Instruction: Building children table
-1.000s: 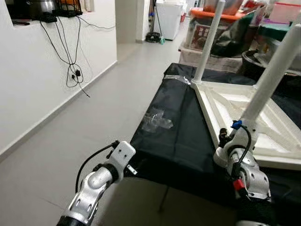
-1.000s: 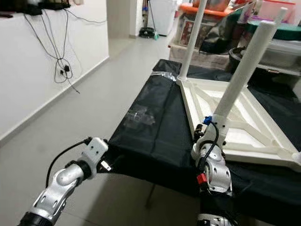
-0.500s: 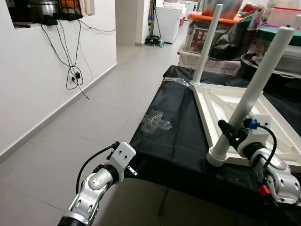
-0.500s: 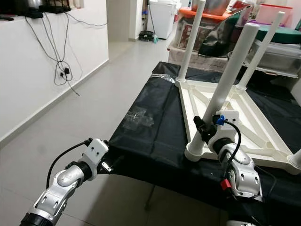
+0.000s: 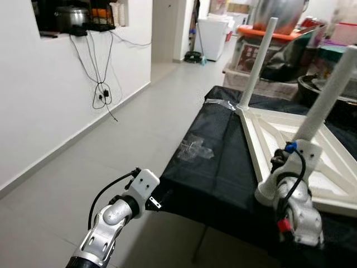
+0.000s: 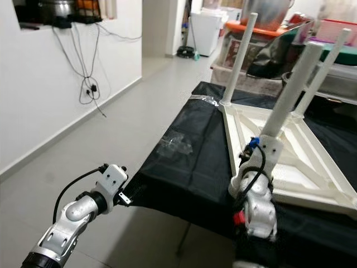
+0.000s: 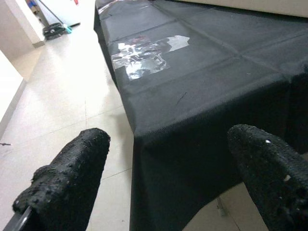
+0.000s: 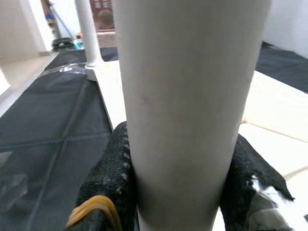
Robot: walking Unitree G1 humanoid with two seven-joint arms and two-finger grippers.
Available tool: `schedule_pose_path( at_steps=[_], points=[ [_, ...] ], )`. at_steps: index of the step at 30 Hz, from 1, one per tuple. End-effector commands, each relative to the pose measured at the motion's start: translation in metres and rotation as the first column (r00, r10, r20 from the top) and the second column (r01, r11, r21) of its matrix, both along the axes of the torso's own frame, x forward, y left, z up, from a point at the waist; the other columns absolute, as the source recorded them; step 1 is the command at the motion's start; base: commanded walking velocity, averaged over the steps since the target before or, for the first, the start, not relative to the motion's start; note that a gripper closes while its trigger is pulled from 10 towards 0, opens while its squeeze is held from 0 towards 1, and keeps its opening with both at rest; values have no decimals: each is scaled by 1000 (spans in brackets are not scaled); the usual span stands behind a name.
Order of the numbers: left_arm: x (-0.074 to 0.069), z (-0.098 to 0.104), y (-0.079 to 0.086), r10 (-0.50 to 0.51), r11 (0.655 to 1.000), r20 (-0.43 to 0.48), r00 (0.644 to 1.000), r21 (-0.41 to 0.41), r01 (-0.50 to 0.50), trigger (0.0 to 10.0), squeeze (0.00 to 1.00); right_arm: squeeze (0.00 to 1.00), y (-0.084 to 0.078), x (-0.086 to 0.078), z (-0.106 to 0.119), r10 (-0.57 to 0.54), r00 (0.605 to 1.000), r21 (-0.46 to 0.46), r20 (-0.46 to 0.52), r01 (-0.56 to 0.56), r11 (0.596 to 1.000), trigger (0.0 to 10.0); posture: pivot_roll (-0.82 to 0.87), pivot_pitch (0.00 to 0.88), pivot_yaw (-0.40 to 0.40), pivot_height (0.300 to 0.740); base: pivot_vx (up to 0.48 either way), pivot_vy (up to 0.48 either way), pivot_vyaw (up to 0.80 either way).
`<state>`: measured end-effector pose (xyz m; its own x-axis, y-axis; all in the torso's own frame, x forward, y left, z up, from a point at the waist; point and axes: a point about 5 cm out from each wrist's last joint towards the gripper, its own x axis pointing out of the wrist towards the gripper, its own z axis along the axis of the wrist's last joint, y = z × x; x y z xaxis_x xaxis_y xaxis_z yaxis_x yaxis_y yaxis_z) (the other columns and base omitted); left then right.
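Note:
A white children's table (image 5: 334, 167) lies upside down on a work surface covered in black cloth (image 5: 217, 162), its legs pointing up. My right gripper (image 8: 180, 192) is shut on the nearest leg (image 5: 329, 95) just above its base, one black finger (image 8: 108, 187) on each side. My right wrist (image 5: 295, 167) stands in front of that leg. A second leg (image 5: 257, 61) rises at the far corner. My left gripper (image 7: 168, 173) is open and holds nothing; it hovers off the near left corner of the cloth, over the floor.
A patch of clear tape (image 5: 195, 148) lies on the cloth. Grey tiled floor (image 5: 111, 145) runs along the white wall on the left, where cables (image 5: 103, 92) hang. Storage boxes (image 5: 256, 53) and bags crowd the space behind the work surface.
My right wrist swung out to the right of the leg, then back in front of it, staying shut on the leg. The camera shifted slightly. The left arm held still.

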<state>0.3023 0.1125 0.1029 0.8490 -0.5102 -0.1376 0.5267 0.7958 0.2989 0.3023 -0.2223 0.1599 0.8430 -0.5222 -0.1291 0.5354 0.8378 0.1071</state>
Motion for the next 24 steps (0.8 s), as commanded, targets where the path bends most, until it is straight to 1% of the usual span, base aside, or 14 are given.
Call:
schedule_pose_path(
  at_steps=[1,5,6,8,10,13,15,16,17,19,20,21,23,24],
  points=[
    [-1,-1,-2,-13,1000,-6,1000,18,13,10000,0,0,7,-7,-25,0,989,33,-145,5,999,0,97,0,-100,740,0,0,0],
    [0,-2,-3,-11,1000,-8,1000,26,12,10000,0,0,11,-5,-19,0,988,-7,-153,-1,1000,0,95,0,-102,740,0,0,0],
    [0,-3,-4,-11,1000,-10,1000,27,11,10000,0,0,9,0,-19,14,984,3,-175,-13,1000,10000,86,0,-105,740,0,0,0],
    [-1,-4,-6,-11,1000,-12,1000,25,11,10000,0,0,6,7,-19,35,982,34,-185,-29,999,10000,84,0,-108,740,0,0,0],
    [-1,-4,-7,-11,1000,-13,1000,24,11,10000,0,0,6,8,-18,33,983,48,-178,-25,999,10000,84,0,-108,740,0,0,0],
    [-1,-4,-7,-9,1000,-13,1000,21,9,10000,0,0,1,10,-10,46,992,41,-115,-41,998,10000,86,0,-112,740,0,0,0],
    [-1,-4,-7,-9,1000,-13,1000,21,9,10000,0,0,1,10,-10,46,992,41,-115,-41,998,10000,86,0,-112,740,0,0,0],
    [-1,-5,-7,-6,1000,-13,1000,20,7,10000,0,1000,-3,10,-7,54,994,37,-97,-50,998,10000,87,0,-117,740,0,0,0],
    [-1,-5,-6,-2,1000,-13,1000,20,2,10000,0,1000,-8,9,-2,73,995,40,-64,-71,997,10000,84,0,-117,740,0,0,0],
    [-1,-5,-6,-2,1000,-13,1000,20,2,10000,0,1000,-8,9,-2,73,995,40,-64,-71,997,10000,84,0,-117,740,0,0,0],
    [-2,-6,-5,-1,1000,-14,1000,20,2,10000,0,1000,-7,10,3,97,995,42,-39,-95,995,10000,81,0,-114,740,0,0,0],
    [-2,-6,-6,-3,1000,-14,1000,20,3,10000,0,1000,-3,12,8,150,989,53,-6,-149,987,10000,79,0,-112,740,0,0,0],
    [-2,-6,-6,-3,1000,-14,1000,20,3,10000,0,1000,-3,12,8,150,989,53,-6,-149,987,10000,79,0,-112,740,0,0,0],
    [-2,-6,-7,-6,1000,-14,1000,20,6,10000,0,1000,2,13,12,219,975,48,28,-220,974,10000,78,0,-109,740,0,0,0]
  ],
)
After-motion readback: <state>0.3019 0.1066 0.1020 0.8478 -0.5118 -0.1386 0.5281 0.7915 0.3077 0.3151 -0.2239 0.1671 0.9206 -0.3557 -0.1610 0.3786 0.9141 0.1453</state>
